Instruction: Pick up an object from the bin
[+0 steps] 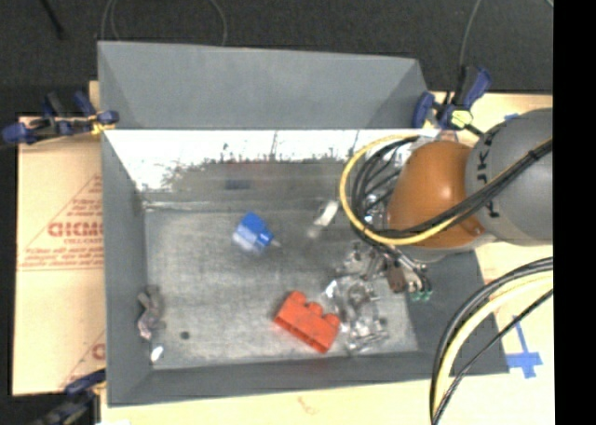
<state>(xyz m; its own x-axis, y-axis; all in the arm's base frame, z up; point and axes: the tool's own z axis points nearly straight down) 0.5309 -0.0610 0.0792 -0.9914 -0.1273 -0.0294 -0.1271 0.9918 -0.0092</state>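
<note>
Red block (305, 322) lies by the bin's (205, 307) front edge, just beside the gripper (363, 313); its grip state cannot be told.

Block (305, 321) lies just left of tool (361, 309).
</note>
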